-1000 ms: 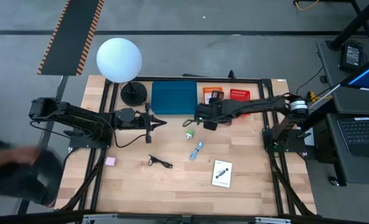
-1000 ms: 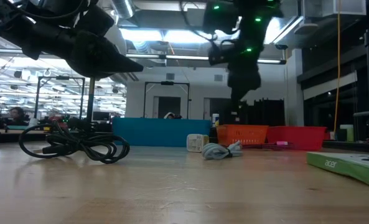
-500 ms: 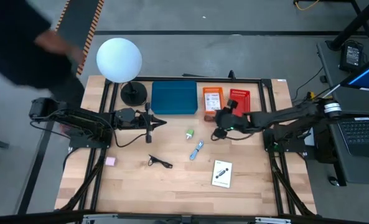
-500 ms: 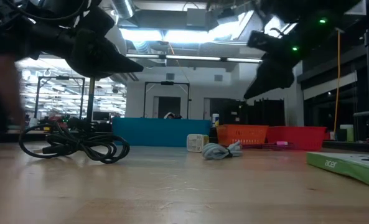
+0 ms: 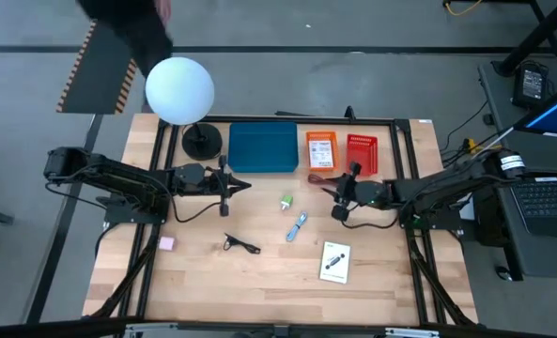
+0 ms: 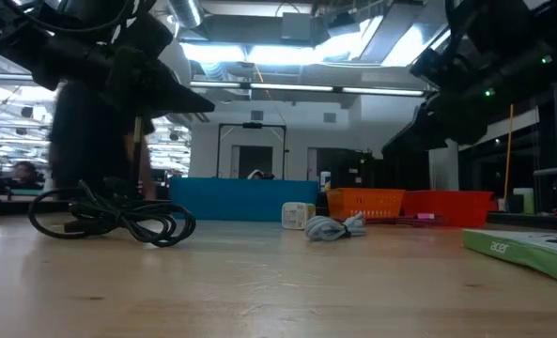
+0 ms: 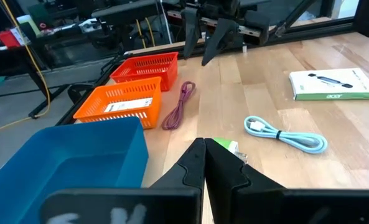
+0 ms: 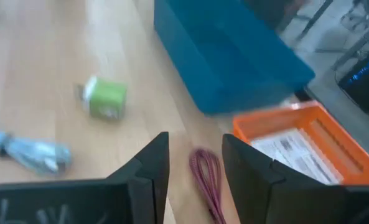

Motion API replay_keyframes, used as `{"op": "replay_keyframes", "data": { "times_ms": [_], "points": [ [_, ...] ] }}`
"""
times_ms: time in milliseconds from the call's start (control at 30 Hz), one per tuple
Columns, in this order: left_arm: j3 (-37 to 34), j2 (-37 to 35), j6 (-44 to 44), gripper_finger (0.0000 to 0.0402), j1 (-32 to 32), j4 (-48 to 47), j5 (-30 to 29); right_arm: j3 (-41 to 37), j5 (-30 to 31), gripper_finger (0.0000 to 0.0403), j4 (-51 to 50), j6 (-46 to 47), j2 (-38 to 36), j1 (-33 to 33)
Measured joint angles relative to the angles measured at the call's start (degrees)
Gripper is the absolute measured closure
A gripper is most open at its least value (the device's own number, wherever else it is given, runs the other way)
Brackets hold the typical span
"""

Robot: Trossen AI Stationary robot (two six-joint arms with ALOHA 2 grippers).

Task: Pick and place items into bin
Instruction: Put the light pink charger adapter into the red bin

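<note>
— Now, which item is in front of you?

— The red cord, one thin loop on the counter, just beside the orange basket. It lies straight ahead of my right claw, its long axis running roughly away from me, in line with the gap between my fingers. That claw is spread open and empty, hovering above the counter.

— And the other arm?

— My left claw hangs pinched shut on nothing near the blue bin, farther from the cord. The right is the nearer one, I judge.

— The count?

— One cord, one green lump, one blue-white coiled cable, one black cable piece and one pink block. There are two white cards: one on the counter, one in the orange basket. One red basket stands beside that.
</note>
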Motion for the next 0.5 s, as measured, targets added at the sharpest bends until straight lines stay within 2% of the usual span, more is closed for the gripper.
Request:
{"op": "replay_keyframes", "data": {
  "times_ms": [67, 200, 333, 500],
  "points": [
    [0.0, 0.0, 0.0, 0.0398, 0.01, -0.03, -0.07, -1.48, -1.27, 0.0276, 5.46, -0.99, -0.02, 0.0],
    [0.0, 0.0, -0.01, 0.0398, 0.01, -0.01, -0.06, -2.52, -8.01, 0.0276, 12.1, -3.12, -0.02, 0.0],
    [0.0, 0.0, -4.2, 0.0398, -0.15, 0.02, 0.02, -2.32, -12.8, 0.0276, 12.2, -2.48, 0.0, 0.0],
    [0.0, 0.0, -2.82, 0.0398, -1.12, 0.0, 2.11, -2.26, -12.92, 0.0276, 12.19, -1.32, 0.0, 0.0]
  ]
}}
